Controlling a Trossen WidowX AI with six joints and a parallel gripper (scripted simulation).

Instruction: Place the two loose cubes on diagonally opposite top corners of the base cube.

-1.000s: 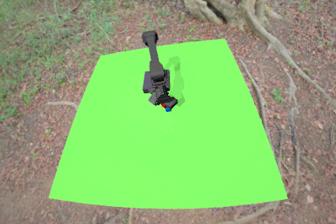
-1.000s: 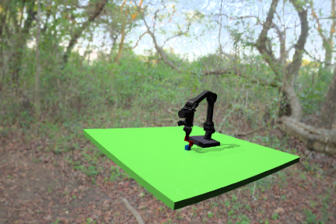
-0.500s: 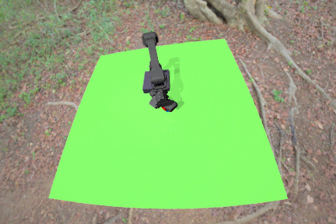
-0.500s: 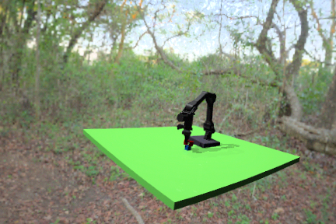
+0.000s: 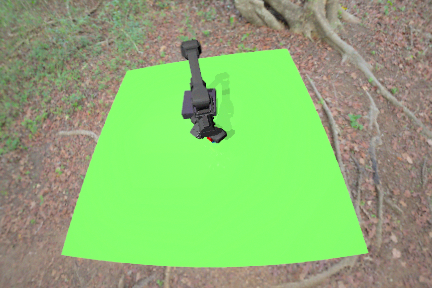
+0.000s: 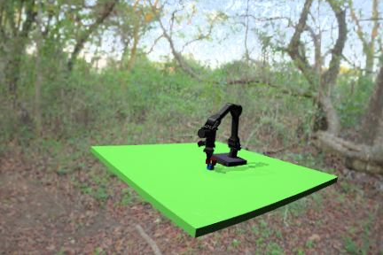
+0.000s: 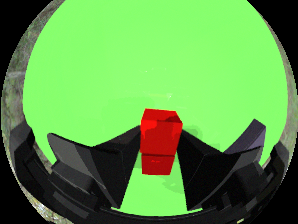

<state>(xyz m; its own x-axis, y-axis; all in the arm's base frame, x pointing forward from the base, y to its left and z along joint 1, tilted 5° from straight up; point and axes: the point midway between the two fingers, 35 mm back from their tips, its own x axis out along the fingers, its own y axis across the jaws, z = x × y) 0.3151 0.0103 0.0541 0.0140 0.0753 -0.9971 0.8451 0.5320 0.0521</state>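
My gripper (image 6: 209,159) (image 7: 158,131) is shut on a red cube (image 7: 160,139) (image 6: 207,161), with a dark finger on each side of it. The other red cube (image 7: 157,166) (image 6: 214,161) shows just below the held one in the wrist view. In the exterior view the two reds are side by side above the blue base cube (image 6: 210,167). The base is hidden in the wrist view. In the top view the arm covers nearly all of the cubes, and only a bit of red and blue shows. Any gap between the cubes, or contact with the base, is too small to tell.
The arm's dark base block (image 5: 188,104) (image 6: 234,161) (image 7: 247,137) stands close behind the cubes. All stand on the green table top (image 5: 215,204) (image 6: 177,189) (image 7: 150,60), well inside its edges.
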